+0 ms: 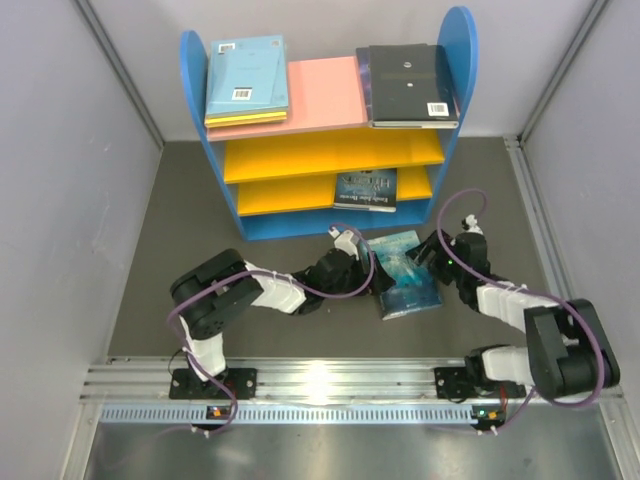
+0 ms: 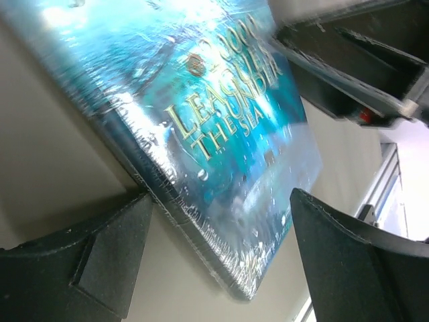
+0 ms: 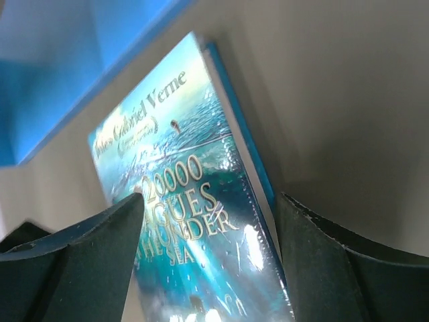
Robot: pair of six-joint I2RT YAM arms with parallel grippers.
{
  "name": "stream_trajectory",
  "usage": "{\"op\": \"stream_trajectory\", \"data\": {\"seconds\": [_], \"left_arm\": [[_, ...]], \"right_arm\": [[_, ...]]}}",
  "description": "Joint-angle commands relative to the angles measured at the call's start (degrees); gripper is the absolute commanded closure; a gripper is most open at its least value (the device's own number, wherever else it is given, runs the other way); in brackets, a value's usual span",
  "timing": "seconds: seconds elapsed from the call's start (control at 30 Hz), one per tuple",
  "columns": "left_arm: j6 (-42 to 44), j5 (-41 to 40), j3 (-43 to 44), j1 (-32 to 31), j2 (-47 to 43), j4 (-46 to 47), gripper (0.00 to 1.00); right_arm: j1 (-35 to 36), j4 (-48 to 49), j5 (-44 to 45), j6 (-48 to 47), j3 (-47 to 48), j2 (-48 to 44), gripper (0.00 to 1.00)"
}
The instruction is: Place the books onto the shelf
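My left tool (image 2: pixel 221 258) stands spread wide astride the near edge of the teal book (image 2: pixel 221 134), pinching nothing. My right tool (image 3: pixel 211 265) gapes the same way at its opposite edge. The book lies on the surface (image 1: pixel 160 250), just before the shelf (image 1: pixel 455 60). The side walls (image 1: pixel 60 200) stand well apart.

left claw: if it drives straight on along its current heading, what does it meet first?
The teal book: its edge sits between the open jaws of the left claw, so contact would likely come almost at once, though exact depth is hard to judge.
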Motion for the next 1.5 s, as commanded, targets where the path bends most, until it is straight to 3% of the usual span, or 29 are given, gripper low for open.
{"op": "stream_trajectory", "data": {"seconds": [0.0, 0.1, 0.13, 0.23, 0.27, 0.53, 0.73, 0.87, 1.03, 1.2, 1.47], "left_arm": [[-1.95, 10.23, 0.29, -2.66, 6.4, 3.08, 0.1], [-4.59, 12.43, -2.86, -2.48, 5.72, 10.72, 0.1], [-4.94, 11.48, -3.75, -2.39, 5.1, 11.88, 0.1], [-4.68, 9.72, -6.92, -2.3, 1.5, 13.56, 0.1], [-4.51, 8.58, -7.62, -2.13, 0.53, 13.82, 0.1], [-6.43, 5.94, -12.72, -1.86, -7.21, 16.72, 0.1], [-9.33, 6.72, -15.71, -1.86, -9.49, 22.15, 0.1], [-11.71, 7.78, -17.64, -1.95, -13.08, 23.76, 0.11], [-9.97, 10.93, -17.47, -2.39, -18.72, 20.77, 0.11], [-7.93, 14.45, -16.33, -3.01, -22.77, 17.16, 0.1], [-11.97, 15.34, -20.28, -3.01, -23.99, 29.81, 0.1]], "right_arm": [[11.5, 6.31, -7.82, 7.61, -3.88, 7.99, 0.25], [16.17, 10.99, -7.38, 11.13, -5.9, 11.34, 0.32], [17.06, 13.01, -7.29, 11.76, -6.34, 11.88, 0.41], [20.31, 14.78, -6.85, 13.52, -7.66, 12.85, 0.54], [21.19, 14.87, -6.5, 13.87, -8.36, 12.76, 0.64], [29.8, 17.68, -4.65, 19.05, -12.84, 9.6, 0.99], [37.45, 18.74, -0.53, 22.22, -11.8, 10.47, 1.0], [40.96, 26.28, -0.61, 25.72, -11.44, 16.53, 1.0], [43.78, 36.21, -1.14, 28.81, -10.92, 25.06, 1.0], [46.68, 38.26, -0.35, 30.31, -10.21, 27.79, 1.0], [48.79, 39.57, 1.06, 31.45, -10.91, 28.23, 1.0]]}}
